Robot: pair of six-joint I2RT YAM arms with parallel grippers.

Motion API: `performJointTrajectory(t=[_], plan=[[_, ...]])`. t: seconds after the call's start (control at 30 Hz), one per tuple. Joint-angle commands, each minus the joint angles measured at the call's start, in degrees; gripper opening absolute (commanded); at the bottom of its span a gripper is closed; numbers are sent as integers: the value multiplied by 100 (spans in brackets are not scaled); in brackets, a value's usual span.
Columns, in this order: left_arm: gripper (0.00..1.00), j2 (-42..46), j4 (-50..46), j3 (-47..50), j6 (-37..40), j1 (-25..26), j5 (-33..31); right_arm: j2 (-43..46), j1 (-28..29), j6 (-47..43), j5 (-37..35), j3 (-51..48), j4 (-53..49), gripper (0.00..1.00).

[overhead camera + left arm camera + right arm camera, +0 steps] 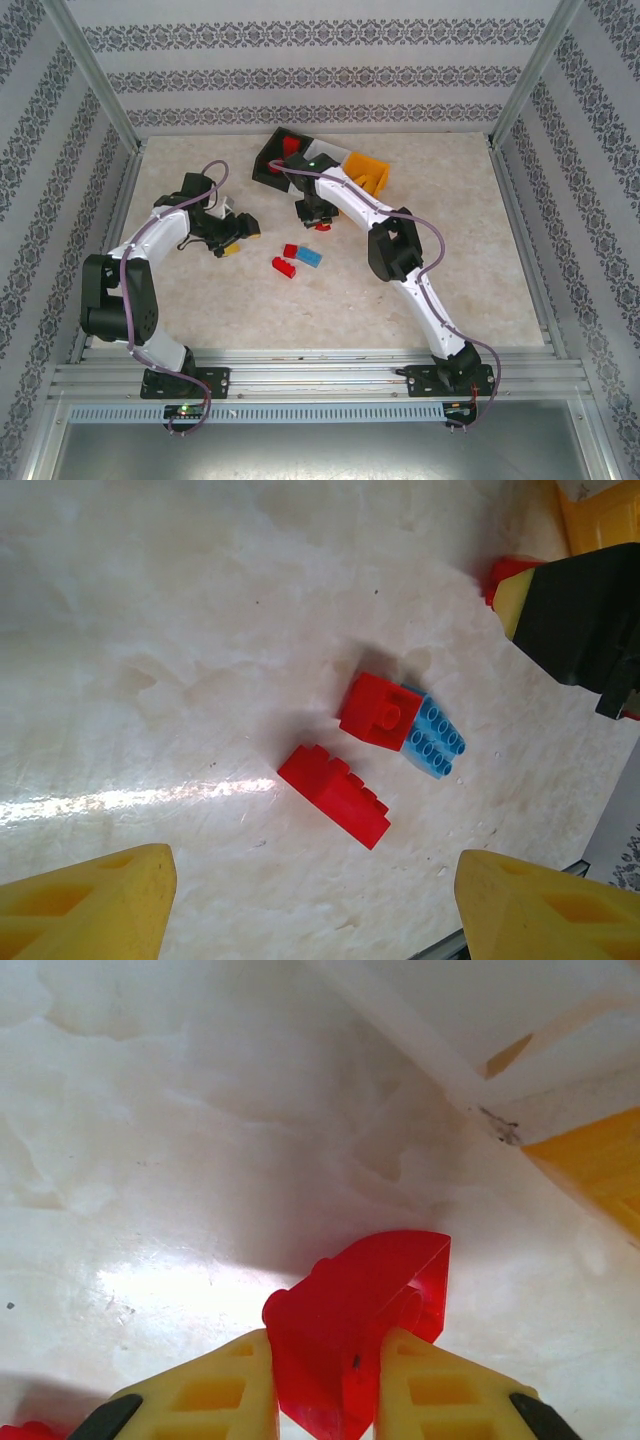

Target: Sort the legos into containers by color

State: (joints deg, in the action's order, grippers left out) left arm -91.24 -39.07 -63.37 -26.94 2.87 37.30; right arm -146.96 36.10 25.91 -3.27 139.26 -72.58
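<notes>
My right gripper [325, 1385] is shut on a red lego [350, 1345], held just above the table next to the white bin [430, 1050] and the orange bin [600, 1165]. In the top view that gripper [316, 213] sits in front of the tilted black bin [278, 157], which has red pieces inside, and the orange bin [368, 171]. My left gripper [315, 920] is open over bare table, short of a long red lego [335, 795], a small red lego [380, 710] and a blue lego [435, 738]. From above, the left gripper [235, 240] is left of these bricks [284, 266].
A blue lego [322, 227] lies just below the right gripper. The right arm covers most of the white bin from above. Patterned walls and metal posts enclose the table [460, 250]; open floor lies to the right and front.
</notes>
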Motion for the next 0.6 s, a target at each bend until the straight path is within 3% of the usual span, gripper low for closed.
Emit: performJointTrajectory(t=[0.0, 0.2, 0.4, 0.57], plan=[[74, 146, -153, -1, 126, -77, 89, 514, -82, 260, 379, -250, 447, 14], [75, 192, -251, -13, 144, -95, 81, 1022, -307, 950, 1729, -825, 1662, 15], [75, 349, -388, 120, 130, -103, 66, 1363, -635, 2476, 3010, -1721, 4438, 15], [75, 540, -337, 447, -97, -103, 131, 650, -788, 3579, 3311, -1004, 5986, 17]])
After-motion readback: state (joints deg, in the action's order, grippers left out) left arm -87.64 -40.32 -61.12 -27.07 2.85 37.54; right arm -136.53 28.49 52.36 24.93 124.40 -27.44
